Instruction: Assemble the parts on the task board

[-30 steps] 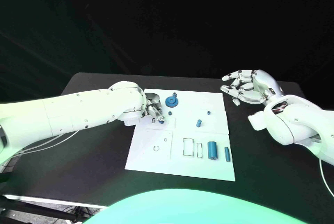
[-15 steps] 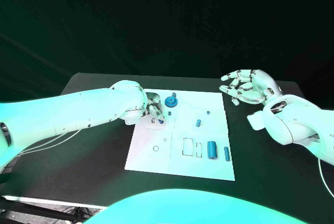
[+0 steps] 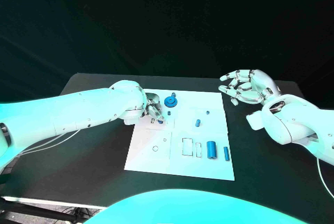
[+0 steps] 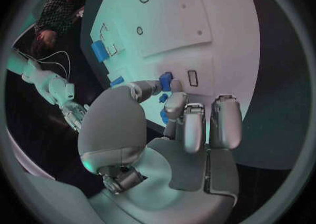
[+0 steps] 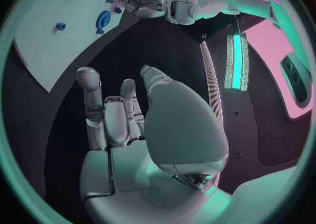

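Observation:
The white task board (image 3: pixel 157 156) lies in the middle of the black table. My left hand (image 3: pixel 154 110) hovers low over its far left part and pinches a small blue part (image 4: pixel 166 81) between thumb and a finger, next to a small rectangular slot (image 4: pixel 192 78). A blue round disc (image 3: pixel 170 102) stands just beside that hand. A short blue peg (image 3: pixel 199 122) lies mid-board. A thick blue cylinder (image 3: pixel 211 148) and a thin blue bar (image 3: pixel 227 153) lie at the board's near right. My right hand (image 3: pixel 247 87) is raised beyond the far right corner, fingers apart, holding nothing.
Outlined recesses mark the board: a ring (image 3: pixel 156 148) and a rectangle (image 3: pixel 187 146) on the near half. Bare black table (image 3: pixel 90 151) runs along both sides of the board. The right wrist view shows the board (image 5: pixel 46 8) and my left hand (image 5: pixel 141 0).

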Controlling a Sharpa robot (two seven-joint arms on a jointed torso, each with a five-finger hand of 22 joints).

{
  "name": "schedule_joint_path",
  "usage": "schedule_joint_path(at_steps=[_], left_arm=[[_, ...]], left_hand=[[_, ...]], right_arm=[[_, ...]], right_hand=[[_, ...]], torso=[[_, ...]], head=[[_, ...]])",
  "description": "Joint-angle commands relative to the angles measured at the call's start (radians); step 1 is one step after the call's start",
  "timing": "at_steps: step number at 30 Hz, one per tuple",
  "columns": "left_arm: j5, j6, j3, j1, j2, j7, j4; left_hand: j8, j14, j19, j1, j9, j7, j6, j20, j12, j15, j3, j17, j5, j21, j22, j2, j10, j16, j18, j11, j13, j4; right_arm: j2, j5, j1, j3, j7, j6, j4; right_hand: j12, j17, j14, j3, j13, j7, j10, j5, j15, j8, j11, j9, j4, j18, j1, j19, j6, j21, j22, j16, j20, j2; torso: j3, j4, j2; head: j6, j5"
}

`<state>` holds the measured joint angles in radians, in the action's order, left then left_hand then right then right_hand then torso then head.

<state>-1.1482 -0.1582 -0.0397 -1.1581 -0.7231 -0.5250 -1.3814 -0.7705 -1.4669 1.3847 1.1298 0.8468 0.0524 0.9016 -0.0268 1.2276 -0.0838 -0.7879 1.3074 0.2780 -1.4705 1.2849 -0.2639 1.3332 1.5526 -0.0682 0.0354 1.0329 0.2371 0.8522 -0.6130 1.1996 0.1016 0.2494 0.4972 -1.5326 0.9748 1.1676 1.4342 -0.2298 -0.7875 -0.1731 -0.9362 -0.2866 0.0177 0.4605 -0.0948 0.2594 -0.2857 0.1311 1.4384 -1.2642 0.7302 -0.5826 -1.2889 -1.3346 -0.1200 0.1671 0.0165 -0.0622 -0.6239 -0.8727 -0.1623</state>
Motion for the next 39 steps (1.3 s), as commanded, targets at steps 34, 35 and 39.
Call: schedule_joint_path(at_steps=[34, 35, 39], left_arm=[[-0.002, -0.006, -0.003, 0.009, -0.007, 0.002, -0.002], [-0.002, -0.004, -0.003, 0.009, -0.008, 0.002, -0.002], [-0.002, 0.003, -0.002, 0.009, -0.011, 0.003, -0.004]], left_hand=[[0.003, -0.097, 0.01, -0.148, 0.016, -0.038, 0.058, 0.009, 0.014, -0.013, 0.256, 0.241, -0.02, 0.005, 0.003, 0.031, 0.01, 0.005, 0.01, 0.014, 0.015, 0.051], [0.003, -0.097, 0.01, -0.15, 0.016, -0.038, 0.058, 0.009, 0.014, -0.013, 0.262, 0.241, -0.02, 0.005, 0.002, 0.031, 0.01, 0.005, 0.009, 0.014, 0.015, 0.052], [0.003, -0.097, 0.01, -0.158, 0.017, -0.038, 0.06, 0.009, 0.014, -0.013, 0.285, 0.241, -0.021, 0.006, 0.003, 0.036, 0.01, 0.005, 0.009, 0.014, 0.015, 0.055]], right_arm=[[0.003, -0.001, -0.003, 0.0, 0.016, -0.003, 0.002], [0.003, -0.001, -0.003, 0.0, 0.016, -0.003, 0.002], [0.004, -0.001, -0.003, 0.0, 0.016, -0.003, 0.001]], right_hand=[[-0.002, -0.003, -0.009, -0.007, 0.006, -0.006, 0.007, -0.005, 0.0, 0.008, 0.001, 0.001, -0.002, 0.02, -0.015, 0.004, -0.001, 0.01, 0.003, 0.008, 0.0, 0.003], [-0.002, -0.003, -0.009, -0.007, 0.006, -0.006, 0.007, -0.005, 0.0, 0.008, 0.001, 0.001, -0.002, 0.02, -0.015, 0.004, -0.001, 0.01, 0.003, 0.008, 0.0, 0.003], [-0.002, -0.003, -0.009, -0.007, 0.007, -0.006, 0.008, -0.005, 0.0, 0.008, 0.001, 0.001, -0.002, 0.02, -0.015, 0.004, -0.001, 0.01, 0.003, 0.007, -0.001, 0.003]], torso=[[-0.0012, -0.0006, 0.001], [-0.0011, -0.0007, 0.001], [-0.0009, 0.0, 0.001]], head=[[0.0, 0.0], [0.0, 0.0], [0.0, 0.001]])
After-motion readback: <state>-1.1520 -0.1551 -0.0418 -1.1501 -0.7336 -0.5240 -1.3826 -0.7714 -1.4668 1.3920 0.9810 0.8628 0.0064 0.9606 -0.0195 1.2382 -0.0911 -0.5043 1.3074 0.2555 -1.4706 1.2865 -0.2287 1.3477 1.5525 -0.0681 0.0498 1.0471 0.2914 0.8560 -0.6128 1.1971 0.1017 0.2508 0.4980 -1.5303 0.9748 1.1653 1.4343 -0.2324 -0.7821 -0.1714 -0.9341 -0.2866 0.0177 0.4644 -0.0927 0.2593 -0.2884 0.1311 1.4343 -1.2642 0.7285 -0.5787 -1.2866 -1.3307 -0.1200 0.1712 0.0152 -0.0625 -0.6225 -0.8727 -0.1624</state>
